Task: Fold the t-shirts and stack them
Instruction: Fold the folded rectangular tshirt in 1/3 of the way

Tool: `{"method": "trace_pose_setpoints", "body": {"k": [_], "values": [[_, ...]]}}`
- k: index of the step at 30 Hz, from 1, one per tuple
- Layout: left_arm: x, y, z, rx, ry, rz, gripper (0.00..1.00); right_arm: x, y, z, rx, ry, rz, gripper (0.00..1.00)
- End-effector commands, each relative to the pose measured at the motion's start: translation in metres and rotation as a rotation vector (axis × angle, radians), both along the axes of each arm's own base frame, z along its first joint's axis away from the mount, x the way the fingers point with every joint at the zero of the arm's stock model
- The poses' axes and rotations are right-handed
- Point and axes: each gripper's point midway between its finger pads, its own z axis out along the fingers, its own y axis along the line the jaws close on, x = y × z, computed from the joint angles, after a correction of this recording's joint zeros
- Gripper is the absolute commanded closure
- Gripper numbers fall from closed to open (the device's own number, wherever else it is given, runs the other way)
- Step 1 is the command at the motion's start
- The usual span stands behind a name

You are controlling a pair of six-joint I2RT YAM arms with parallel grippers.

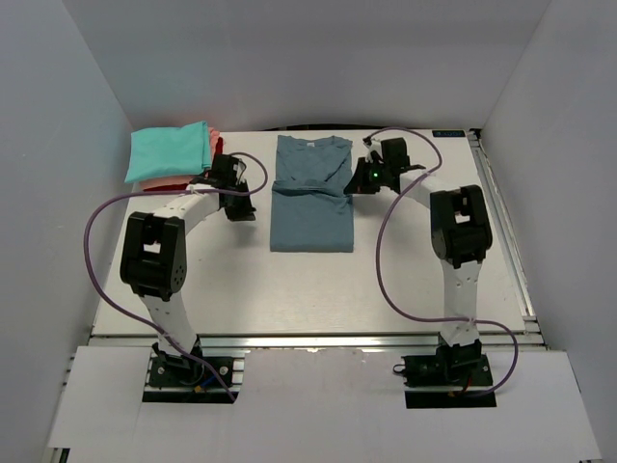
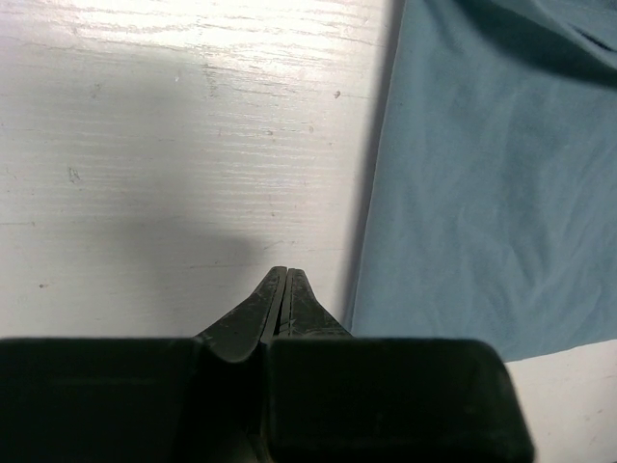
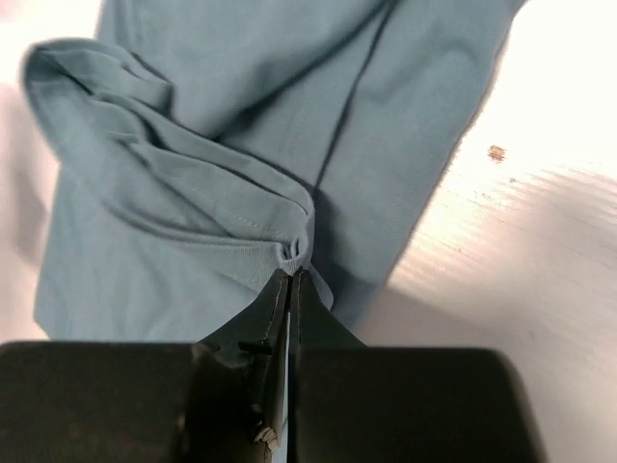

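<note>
A slate-blue t-shirt [image 1: 310, 207] lies flat mid-table, its sleeves folded in and a crease bunched across the chest. My right gripper [image 1: 353, 183] is at the shirt's right edge. In the right wrist view this gripper [image 3: 292, 277] is shut on a puckered fold of the blue t-shirt [image 3: 193, 183]. My left gripper [image 1: 251, 201] hovers just left of the shirt. In the left wrist view it [image 2: 282, 273] is shut on nothing over bare table, with the shirt's edge [image 2: 482, 193] to its right. A folded teal t-shirt [image 1: 169, 152] tops a stack at back left, with pink [image 1: 215, 143] and red [image 1: 162, 183] cloth showing under it.
White walls [image 1: 58, 145] close in the table on the left, back and right. Purple cables [image 1: 386, 260] loop beside each arm. A metal rail [image 1: 511, 251] runs along the right edge and another along the front edge [image 1: 308, 340].
</note>
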Motion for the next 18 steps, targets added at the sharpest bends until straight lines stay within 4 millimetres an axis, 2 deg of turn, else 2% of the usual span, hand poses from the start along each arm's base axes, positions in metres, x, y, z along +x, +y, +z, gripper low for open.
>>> {"method": "trace_pose_setpoints", "body": {"k": [1,4,9,12,13,14,16,18], "values": [[0.002,0.0,0.025,-0.019,-0.066,-0.002,0.91,0.017,0.0,0.063,0.026,-0.181,-0.03,1.0],[0.0,0.001,0.023,-0.016,-0.063,-0.004,0.91,0.013,-0.005,0.064,0.026,-0.192,-0.059,1.0],[-0.003,0.002,0.021,-0.014,-0.059,-0.004,0.91,0.019,-0.005,0.061,0.019,-0.194,-0.081,1.0],[-0.005,0.001,0.021,-0.016,-0.054,-0.011,0.92,0.031,-0.008,0.056,-0.002,-0.194,-0.108,1.0],[-0.006,0.001,0.02,-0.013,-0.049,-0.015,0.92,0.034,-0.01,0.046,-0.019,-0.177,-0.116,1.0],[-0.005,0.002,0.021,-0.007,-0.052,-0.013,0.92,0.042,-0.009,0.05,-0.025,-0.189,-0.124,1.0],[-0.007,0.004,0.02,0.001,-0.047,-0.015,0.92,0.046,-0.012,0.039,-0.045,-0.167,-0.137,1.0],[-0.006,0.005,0.022,0.011,-0.049,-0.014,0.92,0.051,-0.014,0.036,-0.058,-0.171,-0.153,1.0]]}}
